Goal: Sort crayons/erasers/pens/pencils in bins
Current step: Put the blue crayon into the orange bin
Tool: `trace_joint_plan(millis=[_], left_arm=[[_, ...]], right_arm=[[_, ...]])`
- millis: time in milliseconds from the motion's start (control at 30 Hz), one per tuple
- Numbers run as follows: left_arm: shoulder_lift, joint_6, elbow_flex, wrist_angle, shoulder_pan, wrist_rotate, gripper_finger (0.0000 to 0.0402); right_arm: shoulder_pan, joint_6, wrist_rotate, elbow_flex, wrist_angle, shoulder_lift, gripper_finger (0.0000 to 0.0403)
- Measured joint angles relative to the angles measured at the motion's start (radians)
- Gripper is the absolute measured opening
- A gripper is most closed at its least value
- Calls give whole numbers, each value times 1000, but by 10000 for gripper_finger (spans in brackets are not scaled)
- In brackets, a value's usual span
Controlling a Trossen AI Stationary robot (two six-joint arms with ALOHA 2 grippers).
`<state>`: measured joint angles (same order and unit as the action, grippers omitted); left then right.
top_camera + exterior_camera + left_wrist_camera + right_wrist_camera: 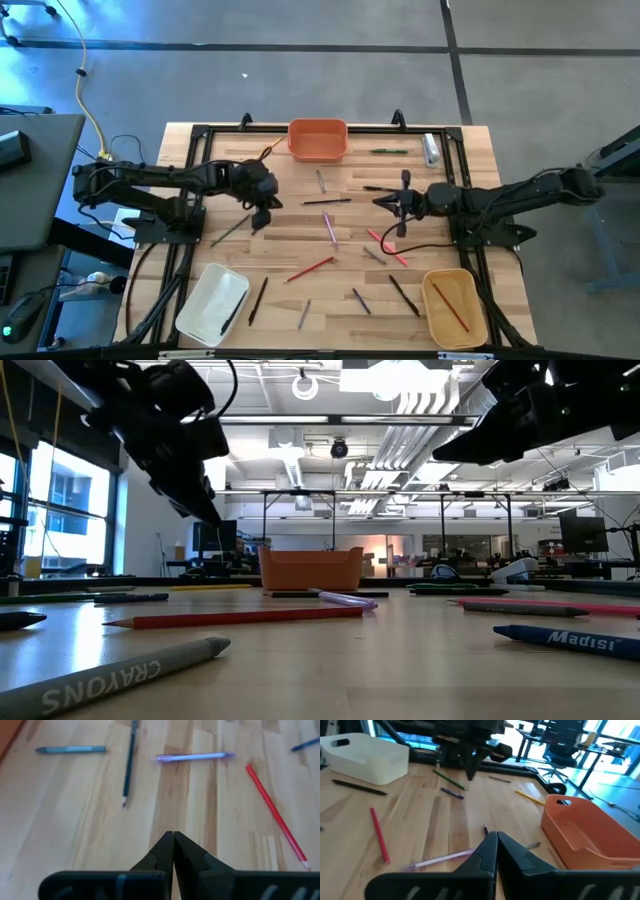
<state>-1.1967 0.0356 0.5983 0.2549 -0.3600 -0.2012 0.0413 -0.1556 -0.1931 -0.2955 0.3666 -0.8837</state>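
**Wooden table, both arms up, sticks everywhere**

Wood-plank table fills the high view, and two dark arms reach in over it from either side. Left end effector hangs above the left-centre planks, fingers pressed tight together with nothing between them; the wrist view shows it over bare wood, clear of every stick. Right end effector hovers right of centre, also pinched closed and carrying nothing.

On to the bins: the orange bin sits at the far edge in the middle, the white bin at the near-left corner with a dark stick lying in it, and the tan-yellow bin at the near-right corner holding a red stick.

Loose sticks lie scattered across the middle. A red pencil rests near the centre, a pink pen just beyond it, a green pen close to the far edge, right of the orange bin. From table height, a grey crayon lies nearest the camera, with a blue crayon off to the other side.
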Motion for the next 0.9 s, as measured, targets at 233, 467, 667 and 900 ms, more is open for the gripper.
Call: trace_joint_plan(millis=[233, 467, 667, 900], left_arm=[[-8, 143, 0, 89, 20, 169, 1], [-8, 338, 7, 152, 137, 240, 25], [-8, 496, 92, 354, 233, 326, 72], [-24, 798, 89, 436, 245, 240, 123]], right_arm=[[-73, -2, 146, 0, 5, 0, 0], [-115, -3, 177, 0, 12, -50, 0], [-129, -1, 179, 0, 39, -118, 0], [-133, -7, 213, 0, 73, -144, 0]])
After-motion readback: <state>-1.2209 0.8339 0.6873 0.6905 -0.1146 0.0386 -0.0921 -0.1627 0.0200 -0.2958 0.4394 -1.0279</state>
